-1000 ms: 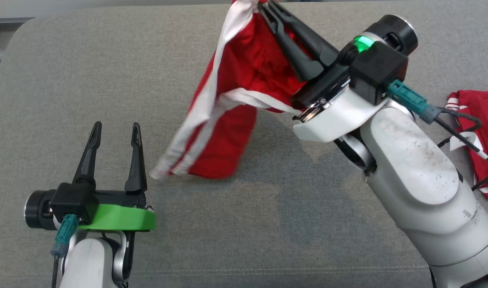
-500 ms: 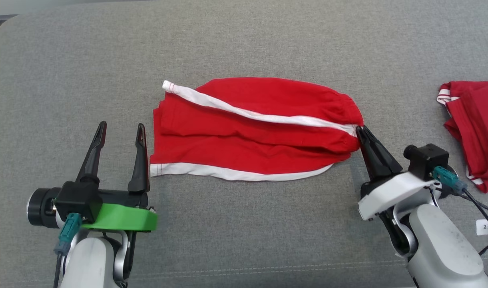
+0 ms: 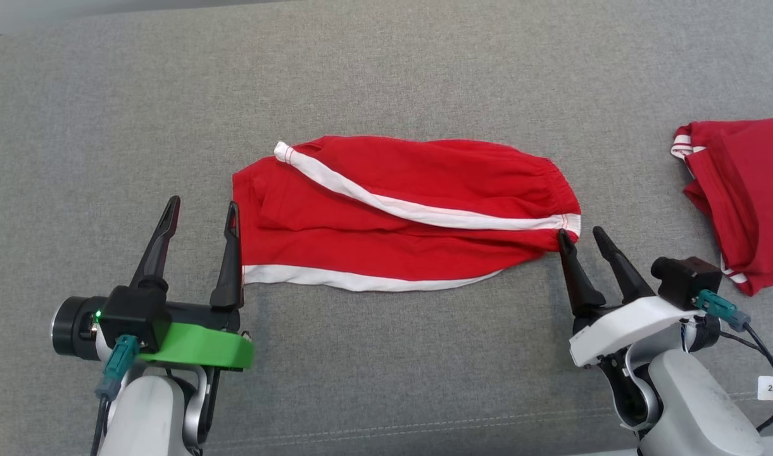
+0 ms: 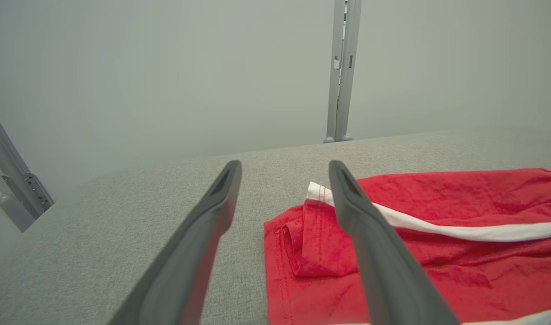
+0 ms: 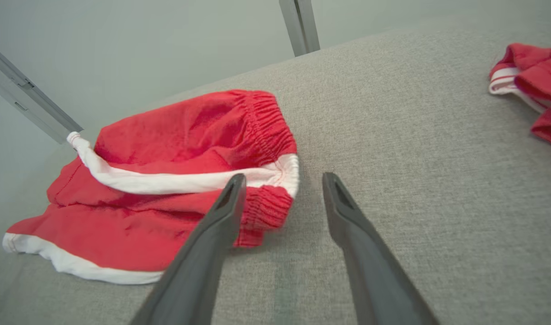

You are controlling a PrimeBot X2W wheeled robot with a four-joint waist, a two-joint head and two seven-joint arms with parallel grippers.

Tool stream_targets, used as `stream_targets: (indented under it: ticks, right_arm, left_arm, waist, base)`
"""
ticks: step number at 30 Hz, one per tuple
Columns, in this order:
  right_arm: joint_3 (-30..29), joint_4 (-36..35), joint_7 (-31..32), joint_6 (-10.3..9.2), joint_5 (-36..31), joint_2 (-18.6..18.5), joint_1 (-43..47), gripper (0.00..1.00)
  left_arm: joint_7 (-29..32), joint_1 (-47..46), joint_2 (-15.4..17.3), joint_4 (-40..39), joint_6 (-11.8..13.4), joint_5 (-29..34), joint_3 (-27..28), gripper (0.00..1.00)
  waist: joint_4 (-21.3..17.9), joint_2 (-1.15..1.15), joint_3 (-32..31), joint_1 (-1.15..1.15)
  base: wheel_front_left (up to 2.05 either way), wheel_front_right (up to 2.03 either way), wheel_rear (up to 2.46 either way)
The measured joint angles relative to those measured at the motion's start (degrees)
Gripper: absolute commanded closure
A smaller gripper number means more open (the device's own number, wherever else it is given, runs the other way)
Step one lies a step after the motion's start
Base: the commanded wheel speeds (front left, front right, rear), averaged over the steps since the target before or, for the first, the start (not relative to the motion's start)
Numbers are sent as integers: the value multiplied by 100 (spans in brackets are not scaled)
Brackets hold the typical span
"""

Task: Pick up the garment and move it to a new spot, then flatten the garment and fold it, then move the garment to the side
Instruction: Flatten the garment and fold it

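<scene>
Garment [image 3: 418, 244] lies between left gripper [image 3: 204, 202] and right gripper [image 3: 579, 232], both spread wide, empty.

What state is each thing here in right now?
Shorts: lying loose on the cushion, wrinkled, not held.
Left tool: open, empty, at the shorts' leg end.
Right tool: open, empty, at the waistband end.
Other garment: folded, far right, untouched.
</scene>
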Motion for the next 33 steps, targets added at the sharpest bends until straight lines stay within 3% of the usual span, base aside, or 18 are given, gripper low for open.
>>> stream_targets:
  ticks: [5,12,20,33]
  right_arm:
    - [-234,-786,-1,0,22,-142,442,0]
    - [-801,-1405,37,-1,-794,-179,940,0]
    - [-921,-2308,556,-1,-1511,86,1473,0]
    - [-1081,-3110,970,0,-1722,355,2272,0]
  left_arm:
    - [0,34,24,30,1,-3,-11,0]
    - [3,232,85,70,42,-20,27,0]
    - [91,569,157,47,80,-64,8,0]
    - [212,938,213,-90,213,-123,9,0]
  waist:
    - [20,0,-113,0]
    - [14,0,-335,0]
    - [54,0,-706,0]
    - [123,0,-1013,0]
  base:
    - [0,0,0]
    - [0,0,0]
    - [0,0,0]
    - [0,0,0]
